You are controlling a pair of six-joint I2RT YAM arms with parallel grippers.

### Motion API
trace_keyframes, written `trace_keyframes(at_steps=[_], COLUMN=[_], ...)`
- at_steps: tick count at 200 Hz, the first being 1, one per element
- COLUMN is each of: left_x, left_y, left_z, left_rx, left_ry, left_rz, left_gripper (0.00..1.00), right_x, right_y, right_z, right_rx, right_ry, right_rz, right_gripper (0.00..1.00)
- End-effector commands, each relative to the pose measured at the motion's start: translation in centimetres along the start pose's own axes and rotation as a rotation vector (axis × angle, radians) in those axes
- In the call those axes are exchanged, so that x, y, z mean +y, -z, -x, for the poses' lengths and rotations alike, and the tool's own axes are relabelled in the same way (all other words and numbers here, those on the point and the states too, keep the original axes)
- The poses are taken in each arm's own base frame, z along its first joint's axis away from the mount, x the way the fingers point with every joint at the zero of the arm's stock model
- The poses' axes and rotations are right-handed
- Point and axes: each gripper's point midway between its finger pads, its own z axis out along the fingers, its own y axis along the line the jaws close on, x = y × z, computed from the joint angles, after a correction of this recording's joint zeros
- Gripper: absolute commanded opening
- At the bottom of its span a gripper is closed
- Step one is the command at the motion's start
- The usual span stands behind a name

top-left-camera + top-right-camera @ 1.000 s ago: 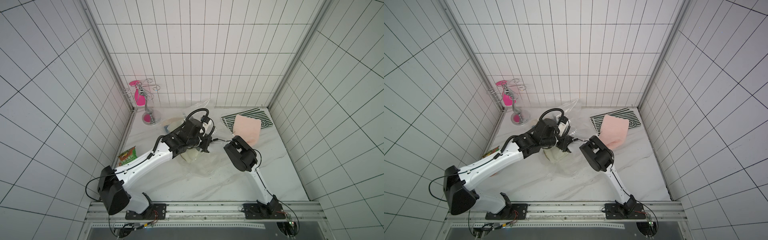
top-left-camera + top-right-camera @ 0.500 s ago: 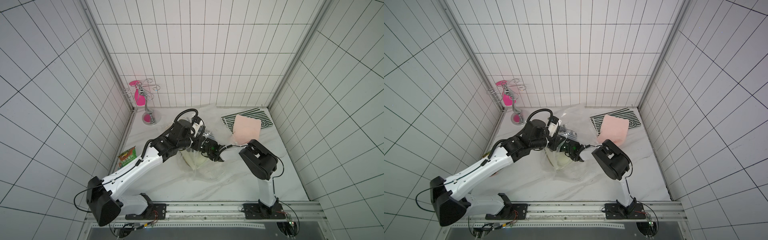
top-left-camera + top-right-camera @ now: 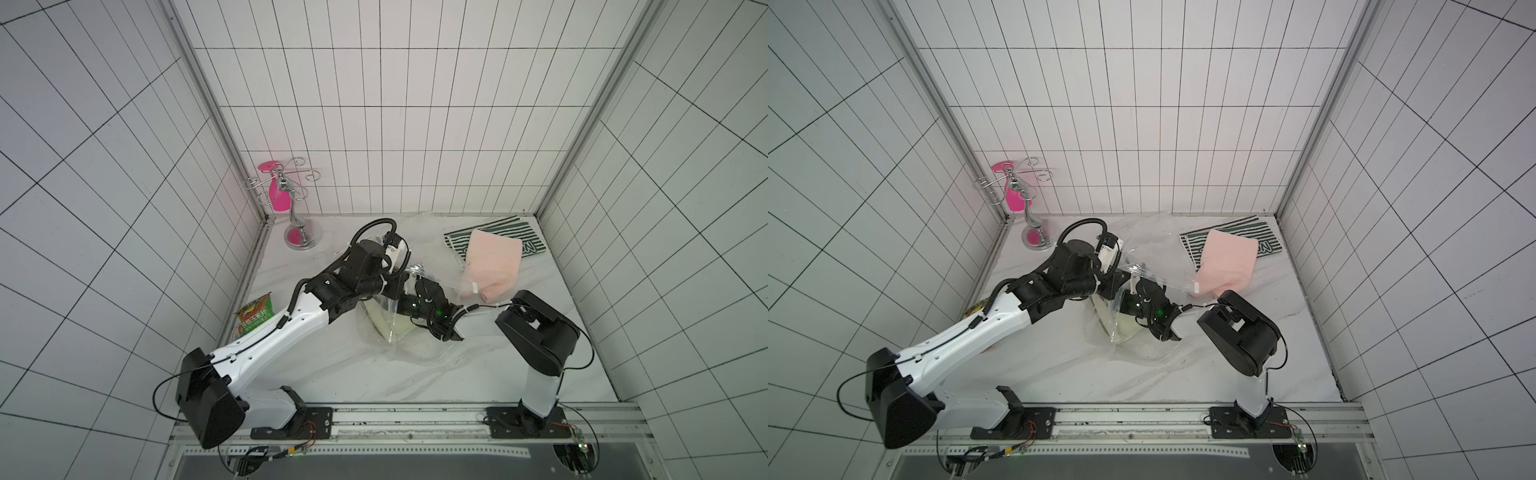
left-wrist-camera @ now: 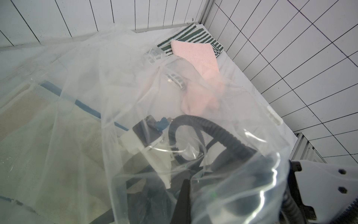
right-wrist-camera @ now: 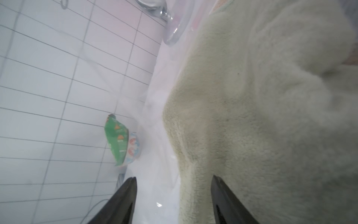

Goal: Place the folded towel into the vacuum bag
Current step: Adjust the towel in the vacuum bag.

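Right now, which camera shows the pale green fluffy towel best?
Right wrist: the pale green fluffy towel fills half the frame, close up. Both top views show only a partly hidden wedge; left wrist shows it hazy through the clear plastic bag.

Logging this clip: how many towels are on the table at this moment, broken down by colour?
pale green towel, in the vacuum bag: 1
pink towel: 1
green-and-white striped towel: 1
Total: 3
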Motion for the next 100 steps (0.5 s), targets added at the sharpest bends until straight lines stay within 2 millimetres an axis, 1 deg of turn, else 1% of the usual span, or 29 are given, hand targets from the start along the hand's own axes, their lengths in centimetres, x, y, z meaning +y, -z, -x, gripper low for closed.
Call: trace_keyframes(at_steps=[1,8,17,32,50,61,83,100], left_x=[0.7,0.6,0.4,0.2,-0.1,-0.3,-0.4,0.1], left_y=[0.7,0.8,0.8,0.9,0.9,0.6,0.1,0.2], left_z=[1.8,1.9,1.9,2.0,2.2,2.1,2.2,2.3], left_rx=[-0.064,-0.059,-0.051,-0.057,-0.059,-0.042,-0.034,-0.031], left_ry=[0.000,-0.004,-0.005,-0.002,-0.006,-0.013,-0.021,-0.027], left_rz=[0.035,0.034,0.027,0.013,0.000,-0.012,-0.015,0.016], left_gripper=[0.00,0.00,0.00,0.00,0.00,0.00,0.00,0.00], right_x=[4.0,3.9,3.3,0.7,-2.1,-3.3,-3.7,-4.7], right_y=[0.4,0.6,1.0,1.9,3.2,3.3,3.7,4.8], right_z=[1.1,0.1,-1.2,-3.2,-5.1,-6.2,-6.9,-6.9], right_rx=[-0.063,-0.047,-0.028,0.019,0.059,0.117,0.112,0.065], right_ry=[0.013,0.052,0.110,0.153,0.186,0.170,0.143,0.116], right_rz=[0.087,0.055,0.012,-0.069,-0.156,-0.199,-0.198,-0.231], right_gripper=[0.65,0.66,0.67,0.67,0.67,0.67,0.67,0.67])
